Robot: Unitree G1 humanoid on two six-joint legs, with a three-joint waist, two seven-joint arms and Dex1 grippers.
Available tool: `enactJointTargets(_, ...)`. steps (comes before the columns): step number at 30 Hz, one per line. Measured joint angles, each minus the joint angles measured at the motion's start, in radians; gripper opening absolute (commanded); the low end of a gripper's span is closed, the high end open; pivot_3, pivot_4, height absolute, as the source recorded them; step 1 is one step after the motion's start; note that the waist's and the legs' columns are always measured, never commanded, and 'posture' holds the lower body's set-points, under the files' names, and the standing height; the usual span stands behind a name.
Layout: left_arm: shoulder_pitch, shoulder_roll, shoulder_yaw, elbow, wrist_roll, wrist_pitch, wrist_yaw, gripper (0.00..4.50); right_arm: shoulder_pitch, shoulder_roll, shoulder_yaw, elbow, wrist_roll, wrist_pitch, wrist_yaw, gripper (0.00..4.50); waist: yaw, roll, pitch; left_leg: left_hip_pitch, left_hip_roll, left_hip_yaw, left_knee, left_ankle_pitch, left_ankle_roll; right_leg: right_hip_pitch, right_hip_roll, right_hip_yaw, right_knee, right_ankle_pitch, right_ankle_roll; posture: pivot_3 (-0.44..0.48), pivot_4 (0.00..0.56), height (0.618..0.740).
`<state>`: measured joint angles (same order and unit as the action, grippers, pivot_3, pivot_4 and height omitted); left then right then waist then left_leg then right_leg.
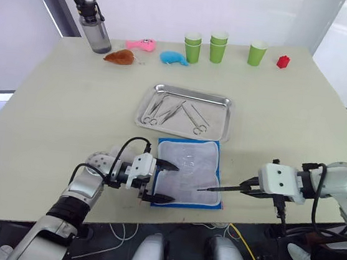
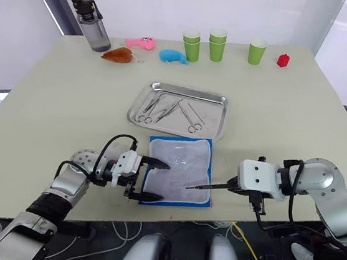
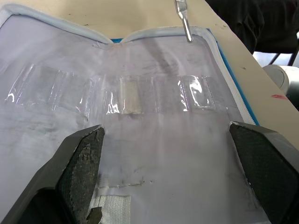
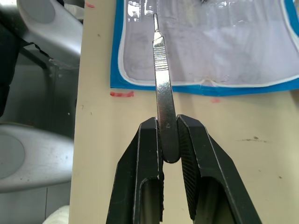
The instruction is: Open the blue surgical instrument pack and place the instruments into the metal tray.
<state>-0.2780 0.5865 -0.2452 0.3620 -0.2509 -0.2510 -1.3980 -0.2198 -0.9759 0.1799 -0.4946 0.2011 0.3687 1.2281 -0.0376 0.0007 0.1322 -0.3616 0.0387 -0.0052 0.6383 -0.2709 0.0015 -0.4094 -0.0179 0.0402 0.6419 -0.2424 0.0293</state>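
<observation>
Item one, the blue surgical instrument pack [image 1: 188,172]: I see it lying open and flat on the tabletop [image 1: 50,110], white lining up, clear pockets across the middle. I take it as my landmark.

Item two, the metal tray [image 1: 222,101]: just beyond the pack's far edge, close to it. I cannot tell whether they touch. Inside I count several instruments [image 1: 174,112], slender silver pieces, some with ring handles, lying crosswise on the tray floor.

Item three, the left gripper [image 1: 165,182]: at the pack's left edge, jaws spread wide over that edge and gripping nothing. In the left wrist view both fingers [image 3: 79,163] stand apart above the white lining.

Item four, the right gripper [image 4: 169,135]: off the pack's right side, jaws clamped tight on the flat handle of a silver scalpel-like instrument [image 4: 162,88]. Its thin tip reaches over the pack's right edge, above the lining.

Item five, other things, all well beyond the tray on the far side from the pack: a grey water bottle [image 1: 92,25], a brown toy [image 1: 120,57], a pink toy [image 1: 142,44], a small blue whale-shaped toy [image 1: 173,58], green cups [image 1: 218,46] in three stands, and a small red block [image 1: 283,61].
</observation>
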Motion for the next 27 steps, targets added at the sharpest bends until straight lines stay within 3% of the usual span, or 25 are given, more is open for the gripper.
enactJointTargets(4,0.0,-0.001,0.0,0.0,0.0,-0.001,0.0,4.5,-0.001,-0.01,-0.083,0.01,0.059,0.022,-0.003,0.01,0.0,0.0,0.0,0.0,0.0,0.0,0.0,0.0,0.0,0.0,0.0,0.0,0.0,0.0,0.0,0.0,0.15,0.734)
enactJointTargets(10,-0.003,-0.001,0.0,0.003,0.0,-0.002,0.0,4.5,-0.091,0.111,-0.094,0.079,0.078,0.088,-0.136,0.01,0.0,0.001,0.002,0.0,0.0,0.0,0.0,0.0,0.0,0.0,0.0,0.0,0.0,0.0,0.0,0.0,0.15,0.734)
enactJointTargets(20,-0.004,-0.001,0.0,0.005,0.0,-0.004,0.001,4.5,-0.315,0.441,-0.015,0.249,0.042,0.291,-0.437,0.01,0.0,0.004,0.002,-0.001,0.0,0.0,-0.001,0.0,0.001,0.0,0.001,0.001,0.0,0.0,0.0,0.0,0.15,0.734)
enactJointTargets(23,-0.004,-0.003,-0.001,0.004,0.0,-0.004,0.001,4.5,-0.343,0.466,0.005,0.288,0.025,0.306,-0.475,0.01,0.002,0.004,0.001,-0.001,0.0,0.0,-0.001,0.0,0.001,0.0,0.001,0.001,0.0,0.0,0.0,0.0,0.15,0.734)
enactJointTargets(27,-0.002,-0.003,-0.001,0.004,-0.001,-0.007,-0.001,4.5,-0.432,0.591,0.01,0.456,-0.033,0.353,-0.619,0.01,0.002,0.007,0.0,-0.001,-0.001,0.0,-0.001,0.001,0.001,0.0,0.002,0.001,0.001,0.0,0.0,0.0,0.15,0.734)
